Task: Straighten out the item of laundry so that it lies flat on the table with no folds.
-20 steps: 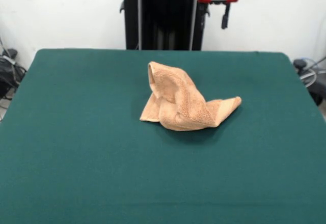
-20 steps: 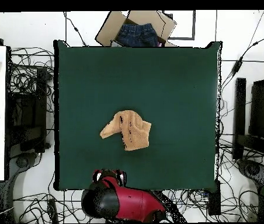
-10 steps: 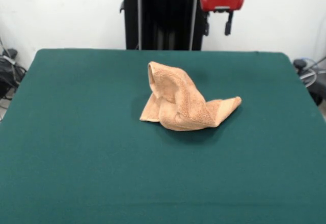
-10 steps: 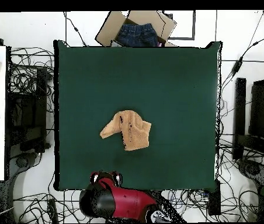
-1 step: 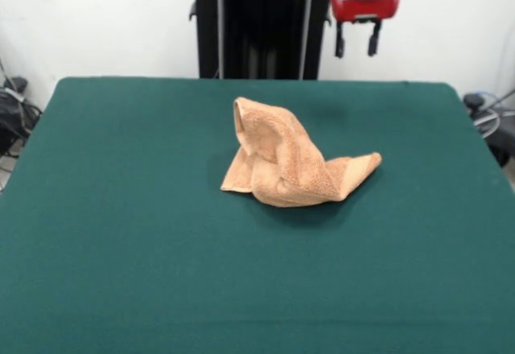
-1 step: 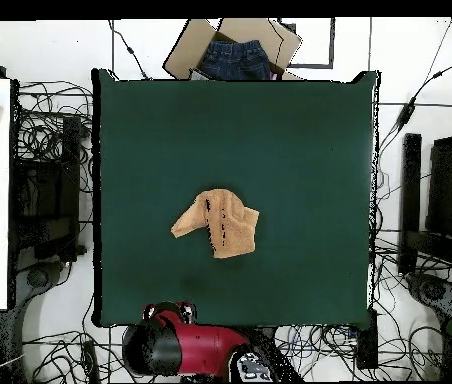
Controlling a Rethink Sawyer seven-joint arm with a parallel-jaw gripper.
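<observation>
Crumpled towel on green tabletop
The towel is heaped at frame center; the claw is held spread at top right, well apart. White wall, floor cables and a cardboard box are seen; no writing is legible.

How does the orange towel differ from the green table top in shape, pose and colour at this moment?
The towel is light orange-tan; the table is dark green. The towel is crumpled into a heap with one part standing up in a peak; the table top is flat and smooth. The towel is small and irregular in outline; the table is a large rectangle, with the towel near its middle. Both look like soft, matte fabric surfaces.
</observation>
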